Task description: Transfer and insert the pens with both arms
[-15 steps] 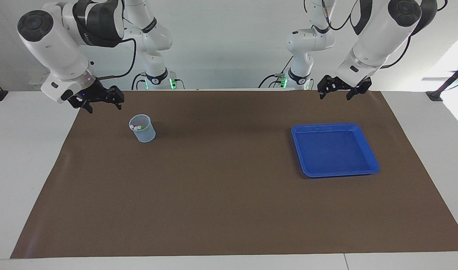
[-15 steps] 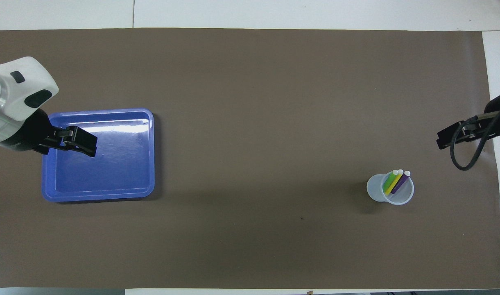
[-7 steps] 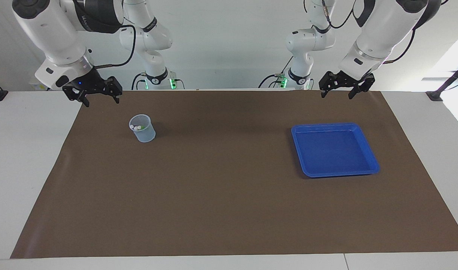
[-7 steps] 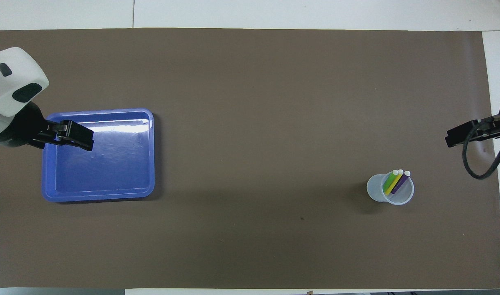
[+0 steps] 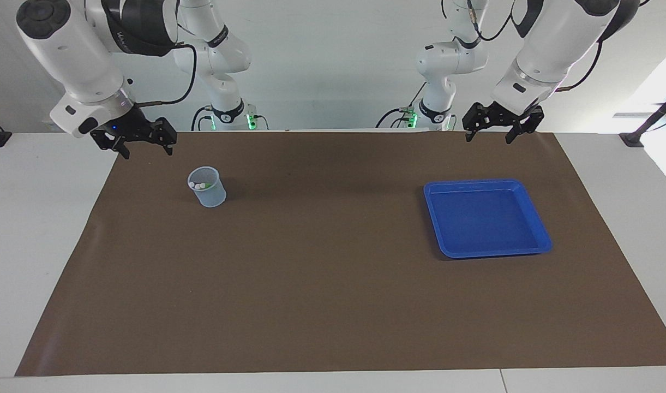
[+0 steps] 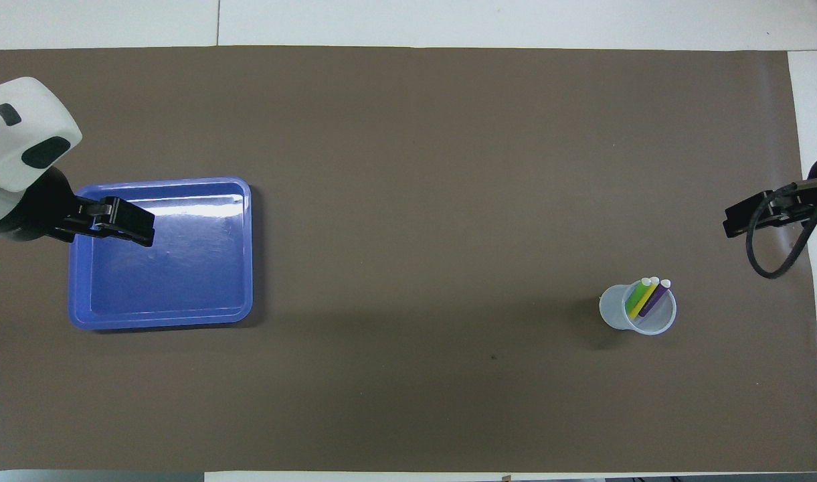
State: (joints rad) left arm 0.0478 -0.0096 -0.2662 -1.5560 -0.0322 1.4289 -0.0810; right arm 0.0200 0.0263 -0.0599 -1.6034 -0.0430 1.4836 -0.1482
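Pens stand tilted in the cup toward the right arm's end of the table, near the spread, empty right end effector; the left end effector, also spread, waits well apart.

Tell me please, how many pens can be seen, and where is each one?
3, all standing together in the clear cup toward the right arm's end of the table: the green pen, the yellow pen and the purple pen. No others show.
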